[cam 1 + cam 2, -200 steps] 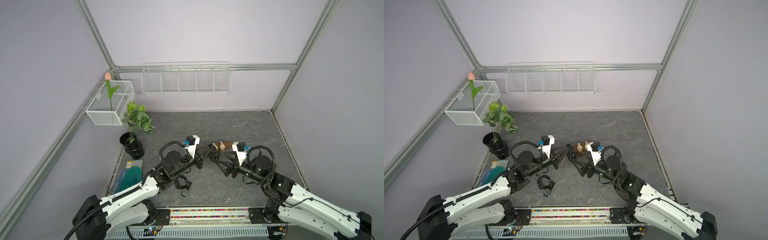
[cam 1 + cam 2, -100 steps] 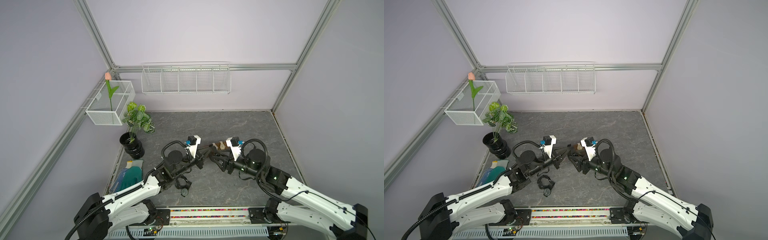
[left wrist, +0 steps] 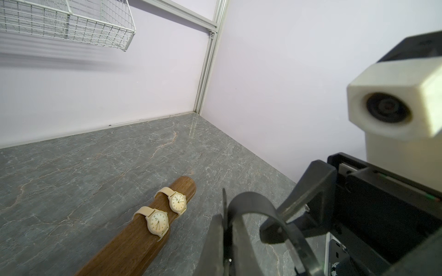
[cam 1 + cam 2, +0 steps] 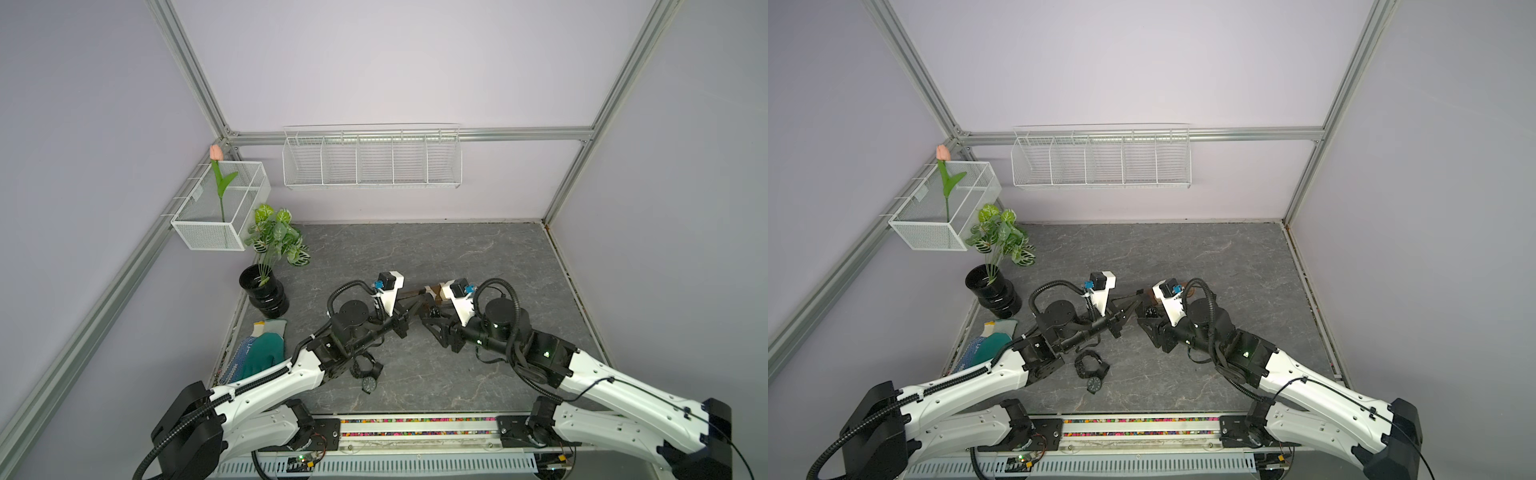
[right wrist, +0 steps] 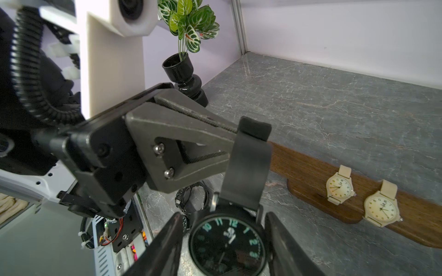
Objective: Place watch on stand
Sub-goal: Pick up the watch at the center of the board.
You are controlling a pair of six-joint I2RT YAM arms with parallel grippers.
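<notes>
The watch [image 5: 229, 243] is black with green numerals and hangs by its strap [image 5: 248, 167] from my left gripper [image 5: 235, 136], which is shut on the strap's upper part. My right gripper [image 5: 223, 215] has a finger against each side of the watch's round case. In both top views the two grippers [image 4: 419, 305] [image 4: 1148, 318] meet at mid-table just in front of the stand. The stand [image 3: 134, 243] is a dark brown wooden bar and carries two beige watches [image 3: 157, 221] [image 3: 178, 202] towards one end. Its near half is bare.
A second black watch [image 4: 365, 372] lies on the grey table under my left forearm. A potted plant [image 4: 264, 291] and green gloves [image 4: 262, 349] sit at the left edge. Wire baskets [image 4: 372, 160] hang on the back wall.
My right arm has moved a little beside the left gripper, and its jaws have narrowed around the watch's case. The left gripper has kept still, holding the strap.
</notes>
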